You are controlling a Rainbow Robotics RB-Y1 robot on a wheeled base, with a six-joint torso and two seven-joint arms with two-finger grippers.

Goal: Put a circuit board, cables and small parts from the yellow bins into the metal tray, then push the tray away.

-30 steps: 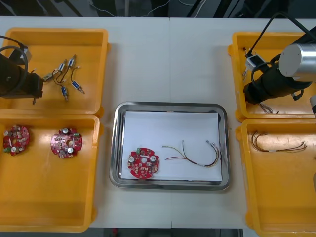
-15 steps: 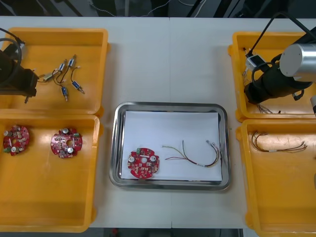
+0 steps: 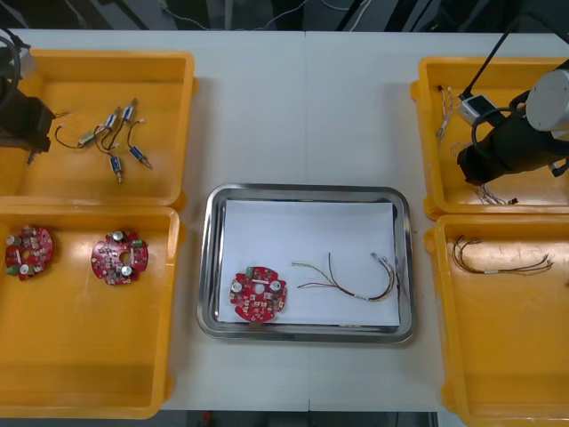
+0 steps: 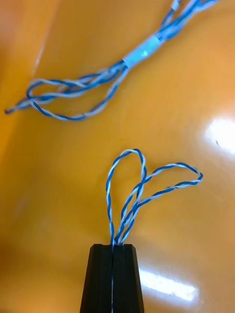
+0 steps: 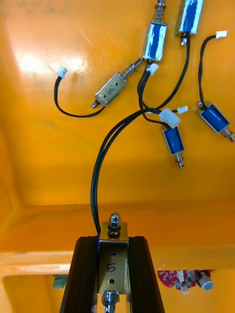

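Observation:
Over the back-left yellow bin [image 3: 178, 62], my left gripper [image 3: 27, 133] is shut on a small metal part [image 5: 113, 254] marked 5. Two black wires trail from the part to a white plug. Over the back-right bin [image 3: 427, 89], my right gripper [image 4: 113, 247] is shut on a twisted blue and white cable [image 4: 142, 188], whose loops stick out past the fingertips. The metal tray [image 3: 307, 192] in the middle holds a red circuit board [image 3: 259, 294] and a red and yellow cable [image 3: 356, 280].
A second blue and white cable [image 4: 98, 83] lies on the bin floor beyond my right fingers. Two circuit boards [image 3: 119, 257] sit in the front-left bin [image 3: 89, 374]. A red and yellow cable [image 3: 498, 262] lies in the front-right bin [image 3: 498, 374].
My right gripper has shut on the blue and white cable, and its arm has shifted right. My left gripper has risen with the small metal part.

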